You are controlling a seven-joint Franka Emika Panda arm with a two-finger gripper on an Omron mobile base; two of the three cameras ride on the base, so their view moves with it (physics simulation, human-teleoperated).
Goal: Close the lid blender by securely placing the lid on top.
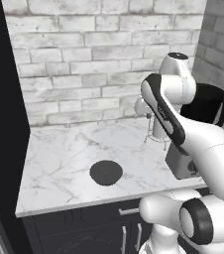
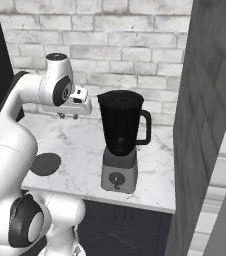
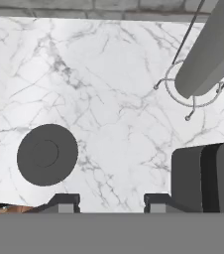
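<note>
While lid (image 1: 106,172) lay flat on marble bench (image 1: 59,154), near front edge, tool (image 3: 104,201) hung high above bench, fingers apart, holding nothing. In hand view, lid was at 9 o'clock of picture, left of tool's tips. Blender (image 2: 121,145) stood upright on bench, jar mouth uncovered, handle toward right wall, well apart from lid. Paper-towel roll (image 3: 208,49) on wire holder stood at 1 o'clock in hand view, behind blender base.
</note>
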